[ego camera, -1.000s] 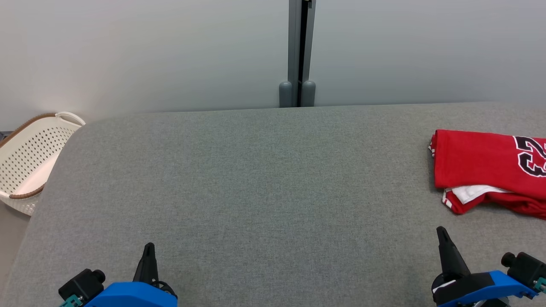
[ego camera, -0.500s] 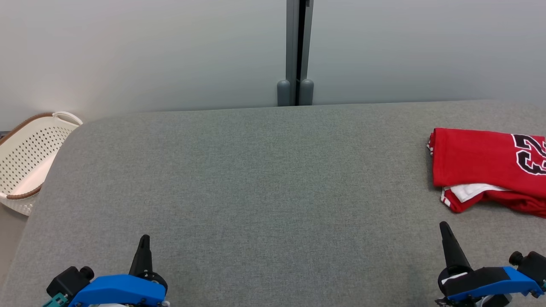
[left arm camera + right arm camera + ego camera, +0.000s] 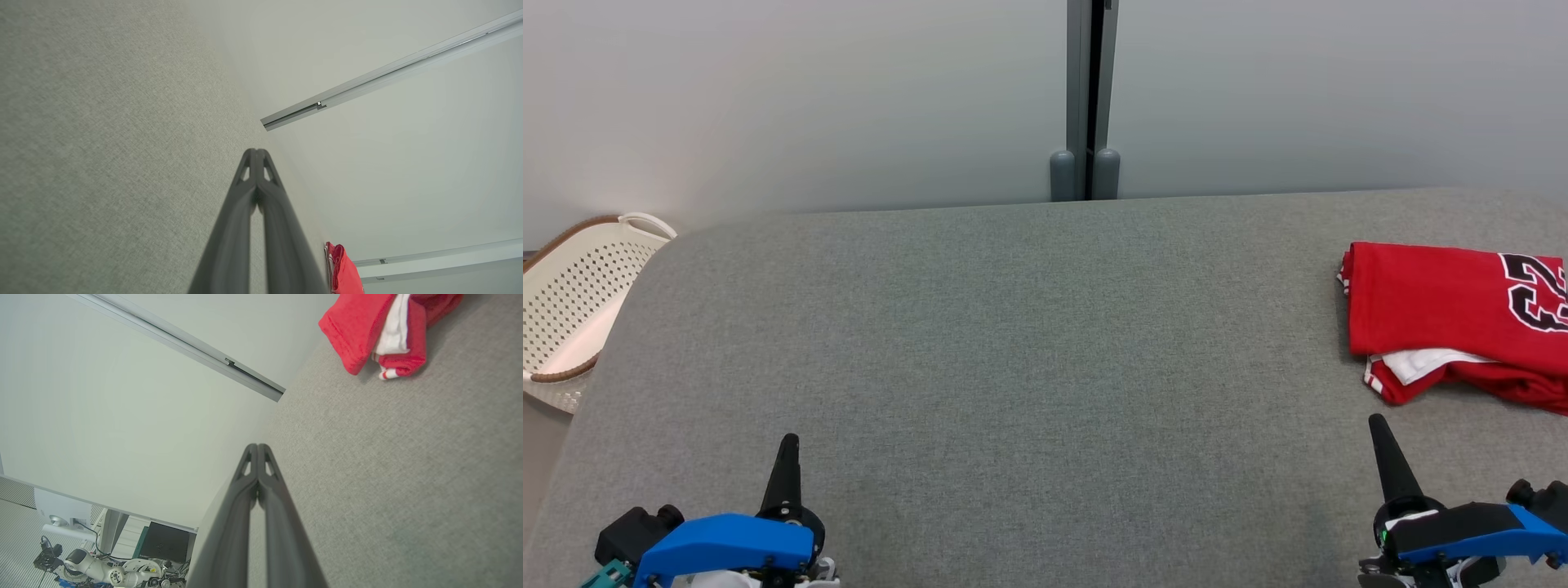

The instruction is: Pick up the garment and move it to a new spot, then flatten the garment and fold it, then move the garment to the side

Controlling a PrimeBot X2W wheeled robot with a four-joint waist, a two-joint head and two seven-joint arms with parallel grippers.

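Over the last second little moved on the bench (image 3: 1013,343) itself; the whole head view slid slightly, the basket (image 3: 572,327) and the garment (image 3: 1429,302) shifting together, which pointed to the camera moving and not the things. Against that drift, the left end effector (image 3: 788,441) had edged outward to the left and the right end effector (image 3: 1378,420) outward to the right, both low at the near edge with fingers pointing up the view; neither touched any cloth. Each wrist view showed its two dark fingers pressed together at the tips with nothing between them; both end effectors were closed and empty.

The garment, a red jersey with white trim and a dark number, lay folded at the far right of the bench, ahead of the right end effector and well apart from the left one; part of it ran past the picture's edge. With the fold made, the garment set to one side and both arms drawn clear, the task looked finished or very nearly so; the arms appeared to be settling to rest.
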